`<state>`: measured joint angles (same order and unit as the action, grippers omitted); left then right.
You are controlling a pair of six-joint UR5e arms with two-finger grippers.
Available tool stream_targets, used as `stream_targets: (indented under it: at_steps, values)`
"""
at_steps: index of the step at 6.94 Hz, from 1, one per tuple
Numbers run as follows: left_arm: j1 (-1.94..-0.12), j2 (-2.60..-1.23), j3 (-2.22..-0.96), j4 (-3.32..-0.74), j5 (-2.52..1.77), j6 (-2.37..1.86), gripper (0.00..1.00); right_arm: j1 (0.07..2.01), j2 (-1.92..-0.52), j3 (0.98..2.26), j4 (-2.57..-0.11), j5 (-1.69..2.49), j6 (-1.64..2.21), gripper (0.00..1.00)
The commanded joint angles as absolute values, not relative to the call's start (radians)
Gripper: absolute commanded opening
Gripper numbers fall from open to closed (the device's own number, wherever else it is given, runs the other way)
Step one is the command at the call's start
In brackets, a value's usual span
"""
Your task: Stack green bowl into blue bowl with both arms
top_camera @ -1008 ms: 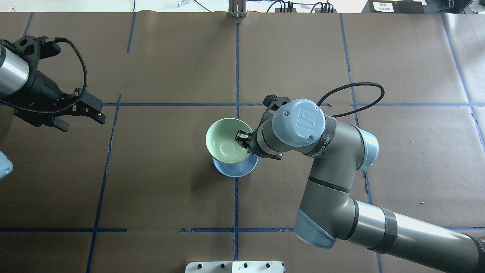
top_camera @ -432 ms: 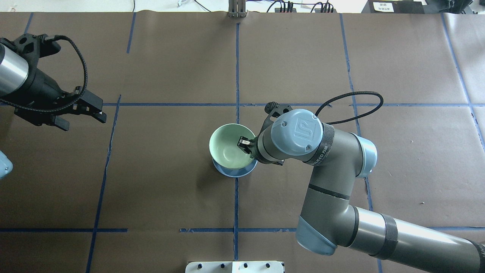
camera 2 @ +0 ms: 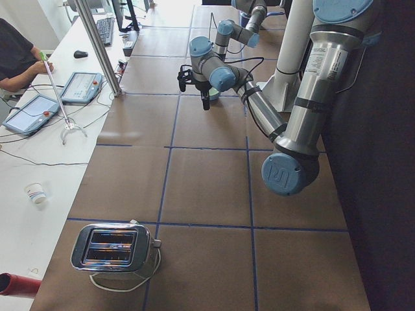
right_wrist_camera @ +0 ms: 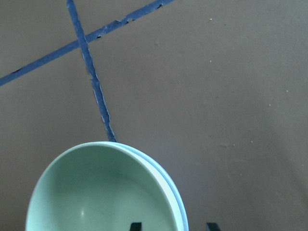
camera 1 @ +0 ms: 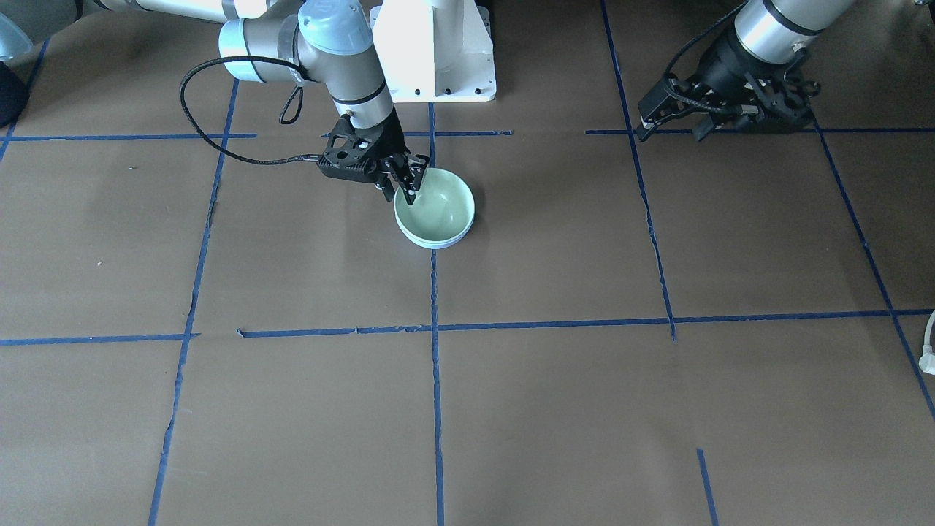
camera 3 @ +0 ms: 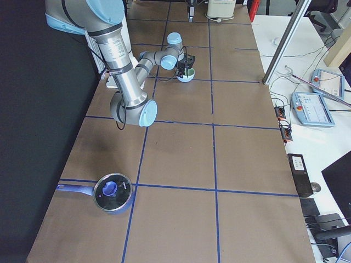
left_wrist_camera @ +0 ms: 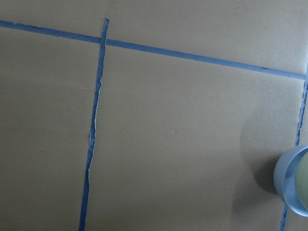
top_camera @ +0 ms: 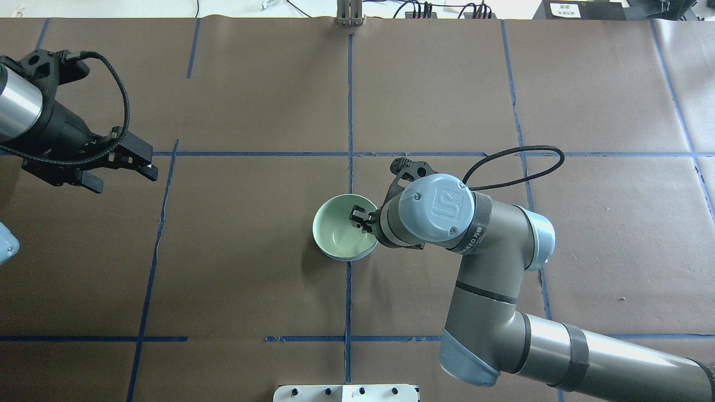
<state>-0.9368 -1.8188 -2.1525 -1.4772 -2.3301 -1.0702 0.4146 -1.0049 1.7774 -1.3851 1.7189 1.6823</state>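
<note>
left wrist view: the blue bowl shows at the edge with the green bowl nested inside; front-facing, the pair sits near the middle of the table, and the right gripper straddles the green rim, one finger in, one out. overhead, the left gripper hangs well apart, jaws spread and empty. right wrist view: the fingertips flank the rim with a slight gap, so i cannot tell if it is pinched; lifting while gripping would, i judge, drag the green bowl out or tip both.

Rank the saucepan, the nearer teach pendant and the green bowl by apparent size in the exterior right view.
1. Saucepan, handle included.
2. Teach pendant, nearly as large.
3. Green bowl, smallest, though farthest from the camera.
</note>
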Motion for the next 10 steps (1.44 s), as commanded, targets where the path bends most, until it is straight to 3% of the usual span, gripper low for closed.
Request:
stream_targets:
  at_steps: [1,4,6,8,10]
  values:
    - [-0.937,-1.807,-2.148,-1.477,-2.327,-1.056,1.00,0.454,-1.160,1.959,-1.385,1.753,1.671,1.00]
    - [-1.029,-1.637,-2.154,-1.479,-2.327,-0.675,1.00,0.845,-1.519,2.130,-1.382,2.108,1.324,1.00]
    - [-1.191,-1.504,-2.142,-1.465,-2.335,-0.283,1.00,1.132,-1.722,2.106,-1.385,2.295,0.800,1.00]
    - [-1.387,-1.453,-2.035,-1.465,-2.336,0.018,1.00,1.392,-1.823,1.983,-1.417,2.347,0.279,1.00]
    - [-1.565,-1.471,-1.886,-1.406,-2.338,0.265,1.00,1.530,-1.819,1.968,-1.640,2.341,-0.093,1.00]
